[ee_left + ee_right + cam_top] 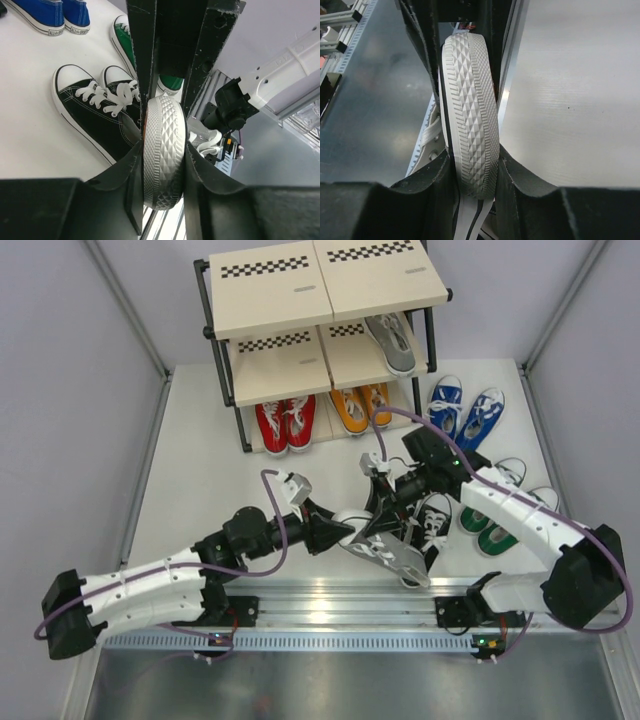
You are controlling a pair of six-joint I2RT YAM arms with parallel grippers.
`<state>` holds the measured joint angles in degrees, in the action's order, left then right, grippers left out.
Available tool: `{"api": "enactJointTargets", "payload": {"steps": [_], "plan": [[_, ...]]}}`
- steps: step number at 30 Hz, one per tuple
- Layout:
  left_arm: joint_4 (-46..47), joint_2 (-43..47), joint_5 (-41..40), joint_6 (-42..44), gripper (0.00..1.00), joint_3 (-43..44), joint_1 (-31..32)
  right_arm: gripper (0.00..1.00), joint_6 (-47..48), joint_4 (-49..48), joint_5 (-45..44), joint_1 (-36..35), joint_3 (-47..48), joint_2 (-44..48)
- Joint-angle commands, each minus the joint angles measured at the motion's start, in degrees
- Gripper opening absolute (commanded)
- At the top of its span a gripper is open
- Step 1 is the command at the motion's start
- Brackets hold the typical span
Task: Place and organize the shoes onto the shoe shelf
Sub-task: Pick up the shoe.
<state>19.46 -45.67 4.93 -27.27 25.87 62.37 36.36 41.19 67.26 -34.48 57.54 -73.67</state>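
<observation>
Now left pincer [165, 160] and right pincer [474, 161] on one sneaker [390, 552] (on its side).

The left arm [160, 585] lies low and stretched out, reaching toward the grey shoe [390, 545] from its left, elbow bent just short of it. The left gripper [164, 167] points at the shoe, its jaws pressed against both sides of the sole. The right arm [520, 510] arches over from the shoe's right, wrist turned down. The right gripper [475, 172] clamps the same shoe, one jaw on each side. The two grippers sit close together, nearly touching, at the shoe.
</observation>
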Motion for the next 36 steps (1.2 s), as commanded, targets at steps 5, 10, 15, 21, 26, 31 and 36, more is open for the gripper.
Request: {"api": "enactJointTargets", "payload": {"steps": [5, 10, 15, 21, 26, 31, 36], "plan": [[7.43, 1.62, -3.34, -6.56, 0.0, -4.24, 0.21, 0.28, 2.93, 0.3, -0.72, -1.12, 1.79, 1.51], [4.45, 6.9, -13.44, -15.6, 0.0, -8.19, -0.23, 0.76, 1.17, -1.81, -17.85, -0.77, 0.82, 9.49], [-4.86, 14.11, -21.97, -30.98, 0.0, -12.77, -0.32, 0.99, 13.44, 4.14, -18.76, 0.2, -1.55, 20.04], [-8.82, 23.42, -28.22, -43.3, 0.0, -17.68, -0.32, 0.99, 34.21, 17.87, -12.5, -0.41, -4.89, 22.96], [-14.18, 28.7, -30.42, -45.15, 0.0, -17.78, -0.41, 0.88, 34.39, 18.31, -17.51, -1.99, -4.89, 21.99], [-16.21, 30.02, -30.68, -45.16, 0.0, -17.17, -0.41, 0.63, 33.96, 18.84, -18.57, -3.57, -4.72, 19.71], [-16.21, 29.76, -30.33, -45.16, 0.0, -16.82, -0.41, 0.56, 31.32, 16.47, -23.93, -5.6, -4.54, 17.42]]}}
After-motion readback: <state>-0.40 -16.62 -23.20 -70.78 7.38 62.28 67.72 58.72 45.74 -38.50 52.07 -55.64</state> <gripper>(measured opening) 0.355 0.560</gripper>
